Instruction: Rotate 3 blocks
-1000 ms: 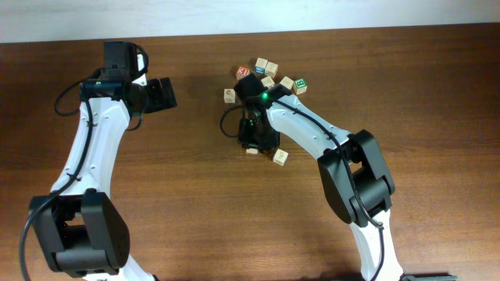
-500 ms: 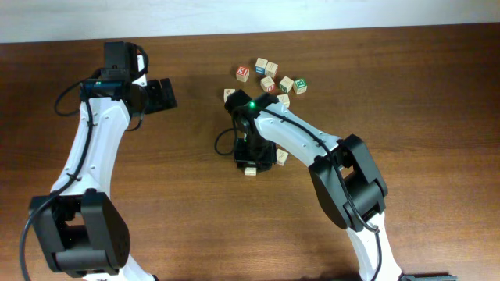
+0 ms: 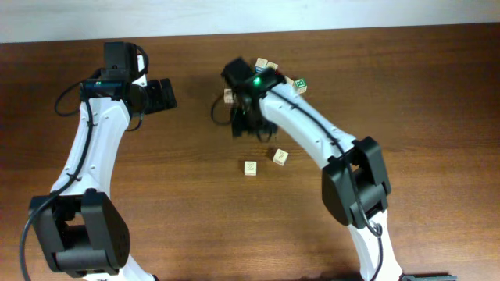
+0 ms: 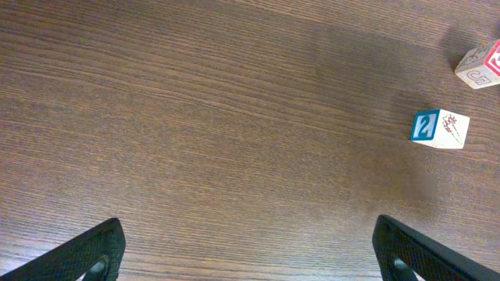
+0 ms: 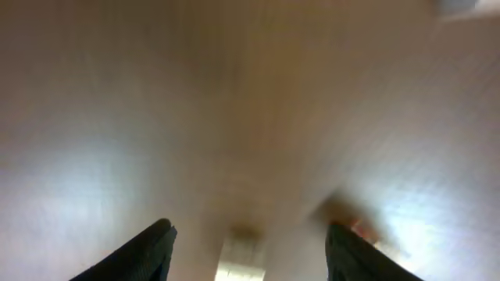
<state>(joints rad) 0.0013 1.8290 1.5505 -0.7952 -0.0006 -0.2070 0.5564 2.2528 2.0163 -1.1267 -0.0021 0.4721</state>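
Surface: dark brown wood-grain table (image 3: 437,117), with a pale strip of wall along its far edge.

Left arm (image 3: 94,148): white links and black joints, standing at the left of the table and bent toward the far side. The left gripper (image 3: 164,94) points right, well apart from every block. In its wrist view the left gripper (image 4: 248,228) has both fingers (image 4: 94,254) spread wide to the lower corners, with only bare wood between them.

Right arm (image 3: 312,140): same build, rising from the near right and reaching to the far centre, with a green light on the wrist. The right gripper (image 3: 244,125) hangs over bare table just near of the block cluster. Its wrist view is badly blurred, but the right gripper (image 5: 248,228) shows its two dark fingers (image 5: 152,250) standing apart and pinching nothing. A pale smear lies low between them, touching neither finger; what it is cannot be told.

Blocks, task items:
- near-left pale block (image 3: 250,168), alone on open table, near of the right gripper.
- near-right pale block (image 3: 280,157), just right of it, tilted in plan and partly by the arm.
- far pale block (image 3: 229,96), at the left edge of the cluster, beside the right wrist.

Other blocks: green-faced block (image 3: 301,83) at the right of the cluster. The blue "2" block (image 4: 440,129) and the red-faced block (image 4: 480,66) appear at the right of the left wrist view.
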